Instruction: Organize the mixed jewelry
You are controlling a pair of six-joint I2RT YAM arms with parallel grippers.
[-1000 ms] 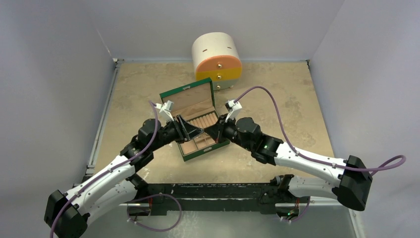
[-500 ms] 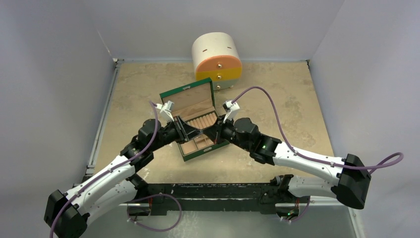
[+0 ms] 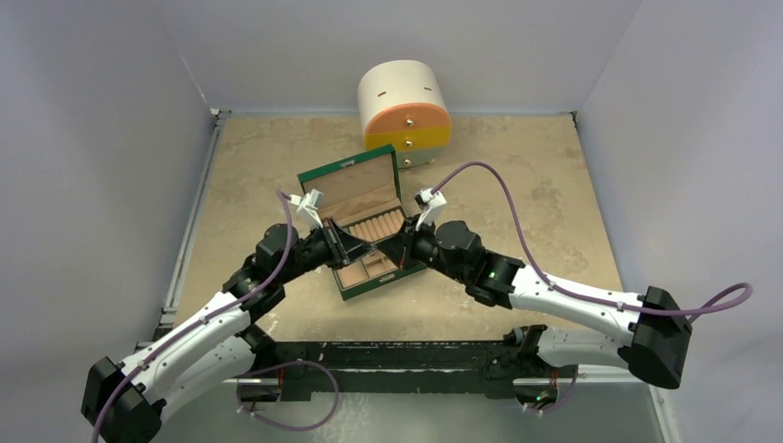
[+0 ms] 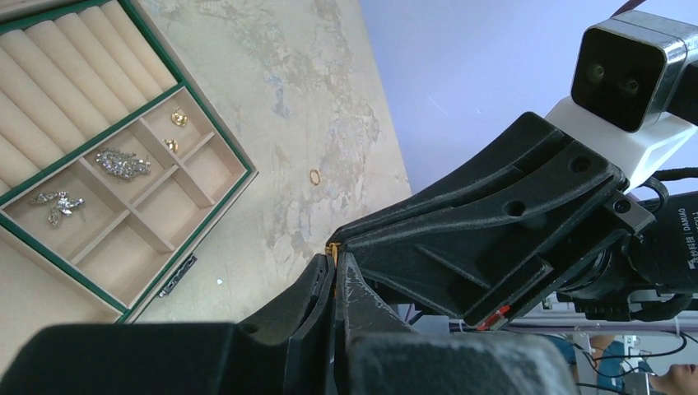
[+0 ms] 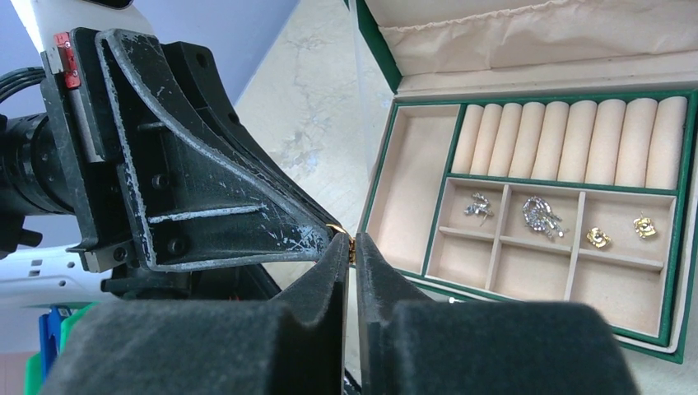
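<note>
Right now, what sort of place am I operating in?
Probably a robot lab test cell, not a home: plain walls box in a tan tabletop, with a green jewelry box and a small drawer unit set out as props.

Plain grey-violet walls [image 3: 102, 129] close the table on the left, far and right sides. The tabletop [image 3: 526, 185] is beige and mottled, like worn stone, with a metal rail [image 3: 188, 235] along its left edge. At the far edge stands a small round cabinet [image 3: 403, 106], white, with orange and yellow drawer fronts. The light is soft and even.
</note>
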